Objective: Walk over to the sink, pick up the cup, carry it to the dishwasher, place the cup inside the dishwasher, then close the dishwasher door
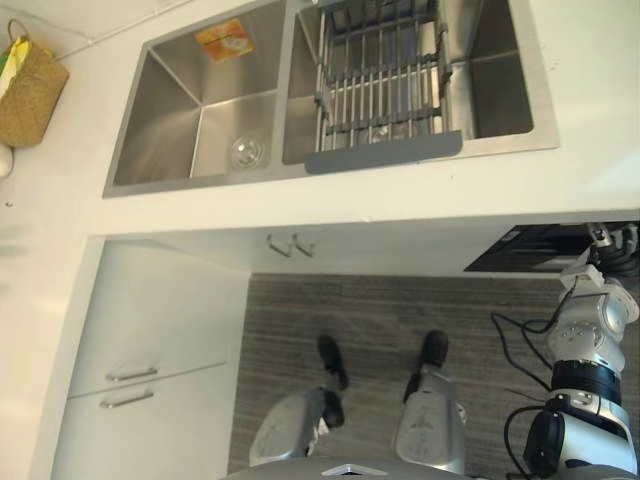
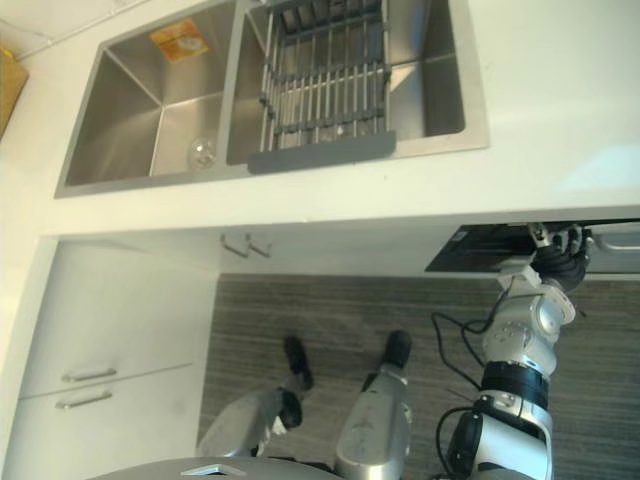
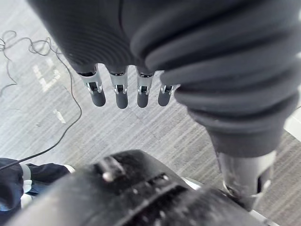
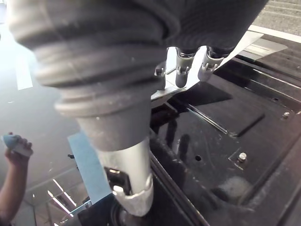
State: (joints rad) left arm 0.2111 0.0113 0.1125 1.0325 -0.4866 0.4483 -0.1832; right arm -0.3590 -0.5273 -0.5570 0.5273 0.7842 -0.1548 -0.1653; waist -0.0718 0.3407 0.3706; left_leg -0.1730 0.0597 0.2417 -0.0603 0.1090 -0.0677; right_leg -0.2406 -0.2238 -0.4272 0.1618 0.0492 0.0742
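The white countertop (image 1: pixel 300 205) carries a double steel sink (image 1: pixel 170 130), with a wire dish rack (image 1: pixel 385 80) in its right basin. The black dishwasher door (image 2: pixel 478 256) juts out below the countertop's front edge, at its right end. The right hand (image 2: pixel 560 258) has straight fingers at the door's edge. The left hand (image 3: pixel 155 42) hangs relaxed and holds nothing. The cup's location cannot be told.

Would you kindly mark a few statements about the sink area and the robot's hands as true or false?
1. The dish rack sits in the left basin of the sink. False: it sits in the right basin.
2. The left hand holds a cup. False: its fingers hang straight above the floor, holding nothing.
3. The right hand is at the dishwasher door. True.
4. A woven basket stands on the counter, left of the sink. True.
5. The dishwasher door is fully shut. False: it juts out from under the counter.
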